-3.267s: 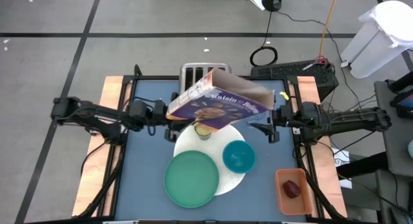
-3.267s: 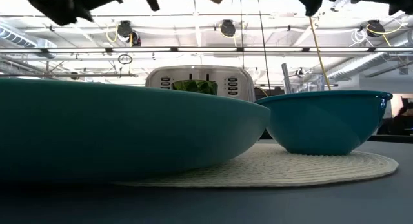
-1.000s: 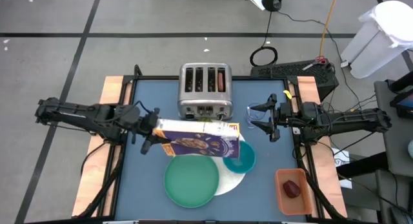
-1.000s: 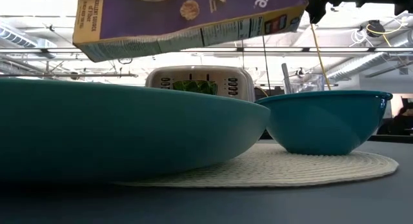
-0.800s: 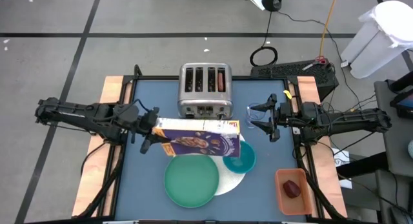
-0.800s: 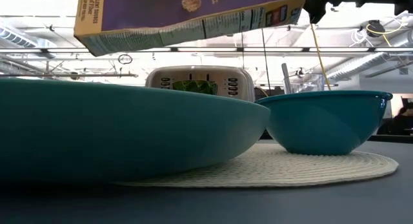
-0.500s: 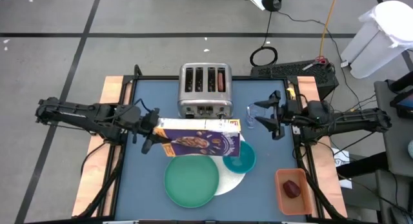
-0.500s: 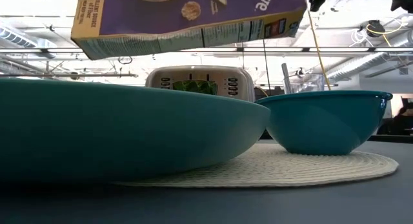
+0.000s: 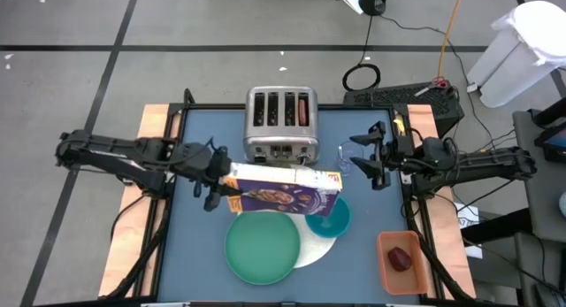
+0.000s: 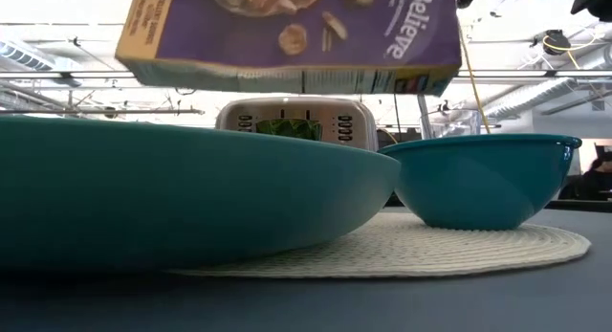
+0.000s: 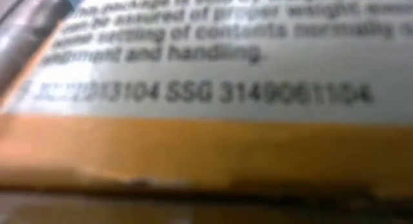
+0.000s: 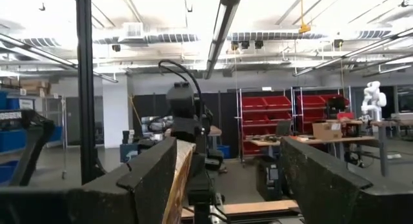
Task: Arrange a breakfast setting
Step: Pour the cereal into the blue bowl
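1. Left gripper [image 9: 215, 185]: pinching the left end of the purple cereal box [image 9: 283, 193], held lying on its side in the air above the middle of the table [image 9: 199, 245]. In the left wrist view, the box's printed panel [image 11: 206, 62] fills the frame.
2. Cereal box in the low view [image 10: 287, 37]: it hangs above the tableware, its purple face turned toward the camera.
3. Right gripper [image 9: 370, 158]: raised over the right side of the table, to the right of the toaster [image 9: 280, 122]; its fingers [image 12: 151, 175] are spread apart with nothing between them.
4. Large white round disc [image 9: 320, 248]: a woven mat lying flat near the table's middle, mostly covered by the dishes on it.
5. Green plate [image 9: 262, 247]: rests on the near left part of the disc, overhanging its edge.
6. Smaller teal bowl [image 9: 331, 219]: stands on the right part of the disc, partly under the right end of the box; seen upright in the low view [image 10: 478, 179].
7. Clear glass [image 9: 343, 164]: stands between the toaster and the right gripper.
8. Dark red fruit [image 9: 401, 257]: lies in an orange tray [image 9: 389, 276] at the near right corner, well apart from the disc.
9. Silver toaster: at the far middle of the table, slots upward.
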Controlling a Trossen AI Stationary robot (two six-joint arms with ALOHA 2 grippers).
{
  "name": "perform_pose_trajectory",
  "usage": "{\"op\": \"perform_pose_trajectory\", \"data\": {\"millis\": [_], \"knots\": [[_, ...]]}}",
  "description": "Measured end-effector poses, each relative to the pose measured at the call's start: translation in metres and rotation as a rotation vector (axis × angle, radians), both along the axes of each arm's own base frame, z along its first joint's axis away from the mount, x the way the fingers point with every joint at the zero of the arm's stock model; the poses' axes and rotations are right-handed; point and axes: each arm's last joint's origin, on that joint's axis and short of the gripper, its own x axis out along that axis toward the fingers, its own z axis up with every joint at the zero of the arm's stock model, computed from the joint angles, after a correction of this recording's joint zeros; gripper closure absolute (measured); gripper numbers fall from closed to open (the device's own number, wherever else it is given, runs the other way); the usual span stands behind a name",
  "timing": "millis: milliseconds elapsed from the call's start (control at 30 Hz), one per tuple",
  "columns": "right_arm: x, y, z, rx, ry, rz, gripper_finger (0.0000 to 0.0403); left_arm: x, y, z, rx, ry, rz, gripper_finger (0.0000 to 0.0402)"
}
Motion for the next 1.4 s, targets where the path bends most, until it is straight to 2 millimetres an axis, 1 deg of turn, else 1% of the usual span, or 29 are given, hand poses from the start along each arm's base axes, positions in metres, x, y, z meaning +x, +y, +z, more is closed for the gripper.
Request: {"op": "perform_pose_trajectory", "data": {"millis": [67,267,400,867,1033,1400], "knots": [[0.0,0.0,0.0,-0.01,0.005,-0.004,0.0135,0.004,-0.001,0.004,0.002,0.009,0.0,0.0227],[0.002,0.0,-0.004,-0.013,0.045,-0.004,0.0135,0.015,-0.002,0.005,0.009,0.066,0.0,0.0227],[0.003,0.0,-0.007,-0.014,0.077,-0.004,0.0135,0.014,-0.002,0.004,0.0,0.088,0.009,0.0227],[0.003,0.0,-0.009,-0.014,0.099,-0.004,0.0135,0.009,-0.001,0.002,-0.016,0.133,0.028,0.0227],[0.004,0.0,-0.011,-0.014,0.124,-0.003,0.0135,0.012,-0.002,0.004,-0.016,0.103,0.024,0.0227],[0.007,0.0,-0.016,-0.011,0.161,-0.002,0.0135,0.01,-0.001,0.003,-0.011,0.114,0.022,0.0227]]}}
